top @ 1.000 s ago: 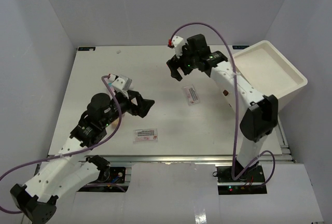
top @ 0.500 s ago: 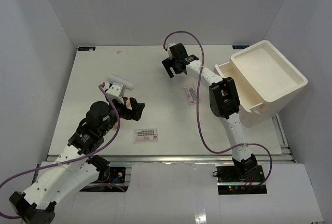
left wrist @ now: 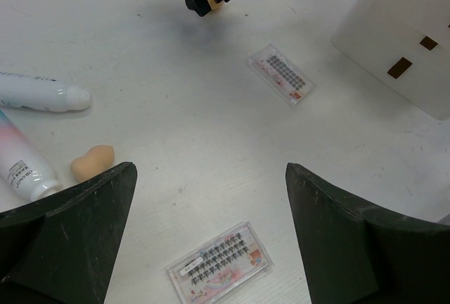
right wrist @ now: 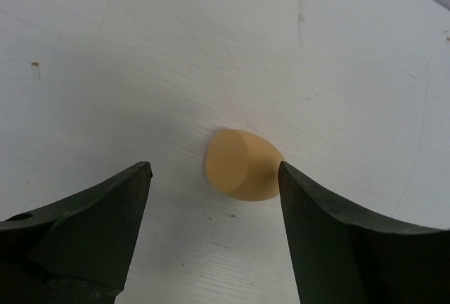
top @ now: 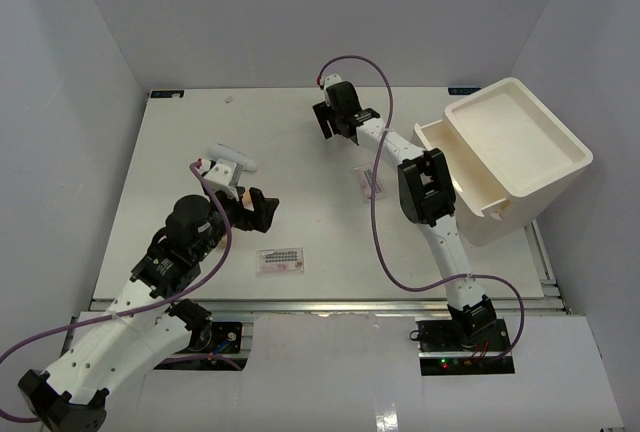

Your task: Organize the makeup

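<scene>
Progress: barely begun — nothing seen in white bin (top: pixel 520 207), makeup (left wrist: pixel 219 270) loose on table (left wrist: pixel 169 128) | right gripper (right wrist: pixel 213 172): jaws apart astride tan sponge (right wrist: pixel 242 167), upper centre of the top view, no grip | left gripper (left wrist: pixel 209 174): spread wide — holding nothing

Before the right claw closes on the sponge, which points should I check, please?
1. Right claw open: ok.
2. Tan sponge between its fingers: ok, though nearer to one finger.
3. Claw low enough to grip: cannot tell.
4. Nothing else between the fingers: ok.
5. Left claw open, holding nothing, well apart from this sponge: ok.
</scene>
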`<state>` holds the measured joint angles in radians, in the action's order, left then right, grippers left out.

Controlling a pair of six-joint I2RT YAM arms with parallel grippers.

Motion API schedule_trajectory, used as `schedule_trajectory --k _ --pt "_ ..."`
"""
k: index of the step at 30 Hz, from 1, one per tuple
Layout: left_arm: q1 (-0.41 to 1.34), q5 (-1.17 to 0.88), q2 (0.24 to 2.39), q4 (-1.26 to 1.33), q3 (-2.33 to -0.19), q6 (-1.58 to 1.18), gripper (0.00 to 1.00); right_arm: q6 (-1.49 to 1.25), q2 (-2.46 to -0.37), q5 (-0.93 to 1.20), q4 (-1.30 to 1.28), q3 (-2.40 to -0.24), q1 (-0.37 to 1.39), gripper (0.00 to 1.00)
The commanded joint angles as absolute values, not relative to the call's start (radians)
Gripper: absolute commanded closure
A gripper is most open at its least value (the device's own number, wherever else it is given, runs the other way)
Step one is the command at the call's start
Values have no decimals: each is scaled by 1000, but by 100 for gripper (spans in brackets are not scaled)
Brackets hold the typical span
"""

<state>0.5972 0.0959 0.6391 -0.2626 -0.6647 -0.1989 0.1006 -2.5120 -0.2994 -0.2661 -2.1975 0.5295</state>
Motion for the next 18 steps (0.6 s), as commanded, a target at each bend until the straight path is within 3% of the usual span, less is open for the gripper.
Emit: schedule_trajectory --k 1,7,10,13,18 --pt "588 99 640 -263 -664 -191 2 78 -2540 -300 -216 -2228 515 24" --pt "584 89 641 -262 -665 -192 2 90 -2539 -320 -212 -2199 505 35" --pt "584 86 643 -262 -664 -192 2 108 -2541 -307 -209 -2190 505 50" --pt "583 84 640 -262 -663 -193 2 122 -2545 -312 -209 -2182 503 72" --pt "583 83 641 -262 -664 -193 2 144 -2523 -300 -210 -2167 504 89"
